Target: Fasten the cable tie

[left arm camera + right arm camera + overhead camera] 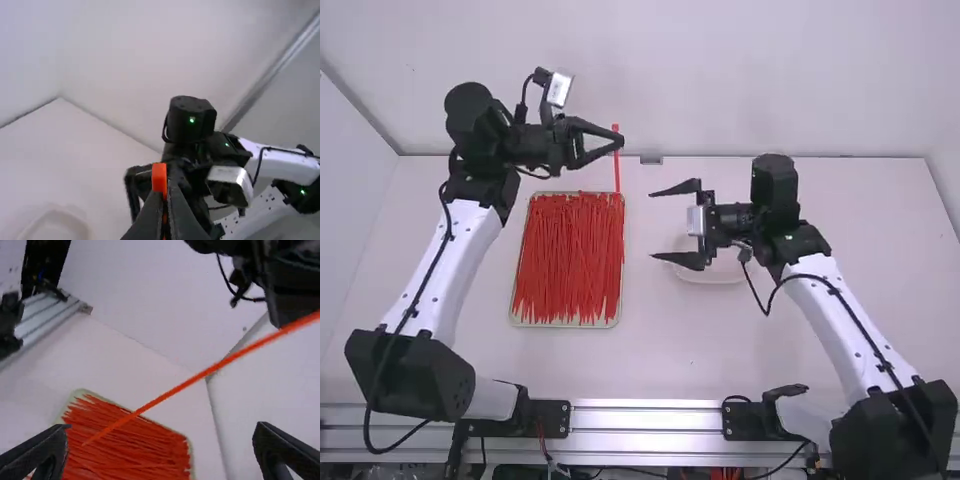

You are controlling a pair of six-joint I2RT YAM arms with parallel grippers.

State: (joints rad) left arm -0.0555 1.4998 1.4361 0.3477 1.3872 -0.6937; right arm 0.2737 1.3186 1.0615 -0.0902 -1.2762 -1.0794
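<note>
High view: your left gripper (pixel 616 143) pinches the tie (pixel 617 172) just below its head, tail hanging straight down toward the tray (pixel 565 325); your right gripper (pixel 678 222) gapes wide, empty.

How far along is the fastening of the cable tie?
Done: one red cable tie is held above the tray by the shut left gripper. In hand: the open right gripper faces it, apart. Left: looping and threading; the tie is straight.

Bright, even light from above washes the white table (pixel 670 350). Shadows beside the tray (pixel 565 324) are soft and faint. The walls look pale, flatly lit.
</note>
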